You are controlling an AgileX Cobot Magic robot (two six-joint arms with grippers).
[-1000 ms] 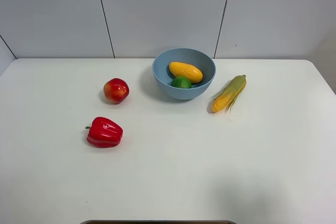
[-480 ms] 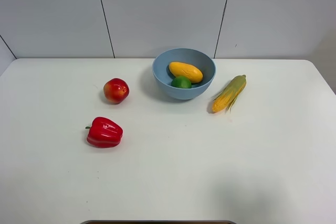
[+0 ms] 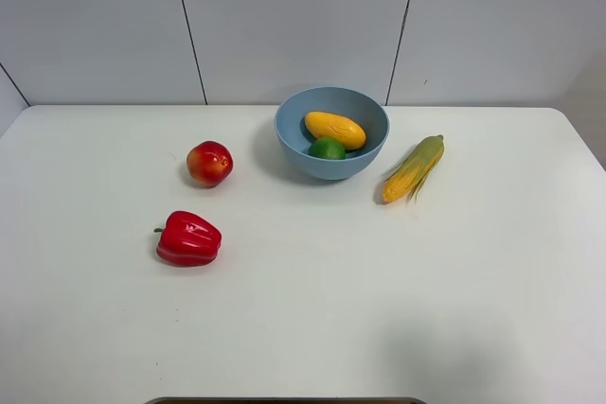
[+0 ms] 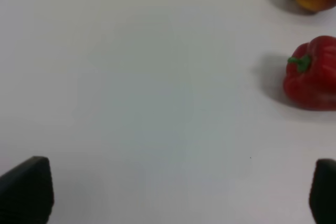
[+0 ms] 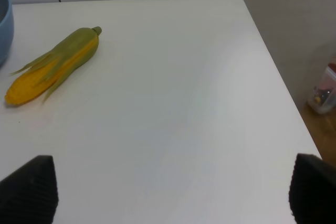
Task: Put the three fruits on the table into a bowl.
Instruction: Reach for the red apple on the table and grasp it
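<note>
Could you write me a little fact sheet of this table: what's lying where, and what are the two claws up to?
Surface: white table
Inside the blue bowl: mango, lime
Fruit outside the bowl: apple, to its left
Other items: red pepper, nearer the camera than the apple; corn cob, right of the bowl, not touching it
Left claw: open, empty
Right claw: open, empty

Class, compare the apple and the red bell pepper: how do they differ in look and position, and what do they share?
The apple is round, red with a yellow blush; the bell pepper is lobed and all glossy red. The bell pepper has a green stem; the apple shows no green. The apple lies nearer the bowl than the bell pepper. Both rest on the table, outside the bowl.
</note>
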